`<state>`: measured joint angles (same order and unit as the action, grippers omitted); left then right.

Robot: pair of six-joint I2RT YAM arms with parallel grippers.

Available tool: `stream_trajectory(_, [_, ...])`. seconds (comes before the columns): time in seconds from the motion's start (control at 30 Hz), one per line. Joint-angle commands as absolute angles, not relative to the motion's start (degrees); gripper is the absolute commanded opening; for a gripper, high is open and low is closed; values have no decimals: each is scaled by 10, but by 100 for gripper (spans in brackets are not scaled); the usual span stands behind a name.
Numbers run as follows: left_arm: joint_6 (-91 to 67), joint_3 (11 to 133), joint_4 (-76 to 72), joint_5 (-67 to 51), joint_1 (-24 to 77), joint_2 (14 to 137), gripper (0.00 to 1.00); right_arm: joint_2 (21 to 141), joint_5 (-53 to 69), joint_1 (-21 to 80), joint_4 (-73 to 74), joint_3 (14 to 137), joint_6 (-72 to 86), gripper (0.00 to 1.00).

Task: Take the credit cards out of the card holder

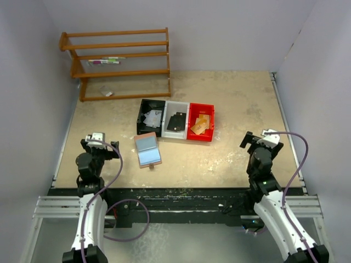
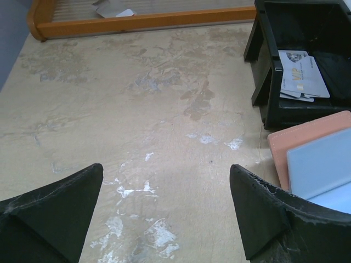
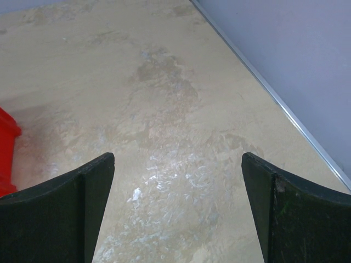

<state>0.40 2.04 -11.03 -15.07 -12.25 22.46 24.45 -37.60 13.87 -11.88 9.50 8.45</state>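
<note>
The pinkish-brown card holder (image 1: 147, 150) lies open on the table, its light blue lining up, just in front of the bins. In the left wrist view its corner (image 2: 315, 155) shows at the right edge. No card shows in it from here. Golden-yellow cards (image 1: 201, 125) lie in the red bin, and white cards (image 2: 299, 74) in the black bin. My left gripper (image 1: 96, 143) is open and empty, left of the holder. My right gripper (image 1: 263, 139) is open and empty at the right of the table.
A row of black (image 1: 151, 117), white (image 1: 176, 120) and red (image 1: 201, 123) bins stands mid-table. A wooden rack (image 1: 118, 63) stands at the back left. Walls close in the left, right and back sides. The red bin's edge (image 3: 5, 153) shows in the right wrist view.
</note>
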Motion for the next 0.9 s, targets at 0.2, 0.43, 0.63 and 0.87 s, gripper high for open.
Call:
stream_trajectory(0.2, [-5,22,-124,-151,-122,224,99,329,-323,140,-264,85,29,100])
stream_trajectory(0.43, [-2,23,-132,-159,-122,236,99,288,-312,140,-252,66,49,100])
stream_trajectory(0.63, [1,22,-129,-165,-122,231,99,125,-258,141,-225,11,-5,100])
stream_trajectory(0.87, [5,26,-142,-173,-121,256,99,166,-235,140,-240,15,23,100])
